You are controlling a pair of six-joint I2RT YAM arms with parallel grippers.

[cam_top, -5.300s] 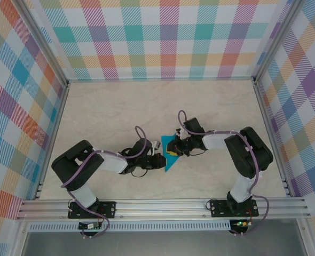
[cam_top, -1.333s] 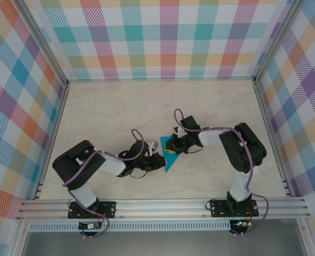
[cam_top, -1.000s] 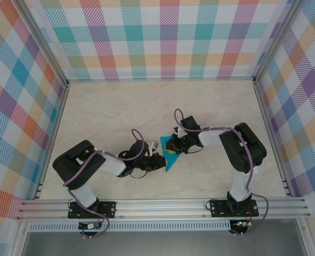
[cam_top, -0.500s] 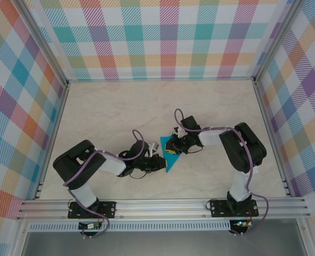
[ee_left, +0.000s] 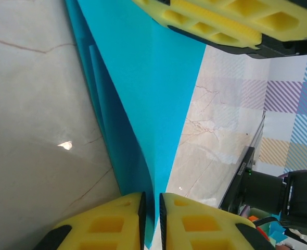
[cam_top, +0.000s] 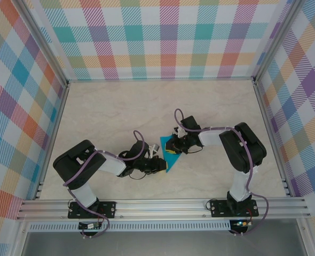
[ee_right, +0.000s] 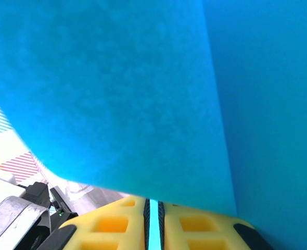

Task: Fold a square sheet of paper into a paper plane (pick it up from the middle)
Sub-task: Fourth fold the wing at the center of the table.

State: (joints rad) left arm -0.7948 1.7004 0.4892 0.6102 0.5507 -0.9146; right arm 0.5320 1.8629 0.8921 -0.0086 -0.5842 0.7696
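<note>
Top external view: the sheet of paper (cam_top: 170, 159) is partly covered by the left gripper (cam_top: 158, 163) and the right gripper (cam_top: 173, 147); its fold lines are too small to resolve. Left wrist view: the sheet of paper is cut off at the top edge, the left gripper at the bottom edge. Right wrist view: paper surface blurred, its outline cut off by the frame

Both arms are reaching inward over the pale marbled table (cam_top: 109, 106) and meeting near its middle. The teal-blue paper (cam_top: 172, 159) is lying between them — creased into a narrow shape that is tapering to a point toward the near edge. The left gripper (cam_top: 158, 163) is touching its near-left side, while the right gripper (cam_top: 171, 146) is covering its far end. Purple cables (cam_top: 138, 136) are looping above each wrist, and plaid walls (cam_top: 163, 37) are enclosing the table on three sides.
</note>
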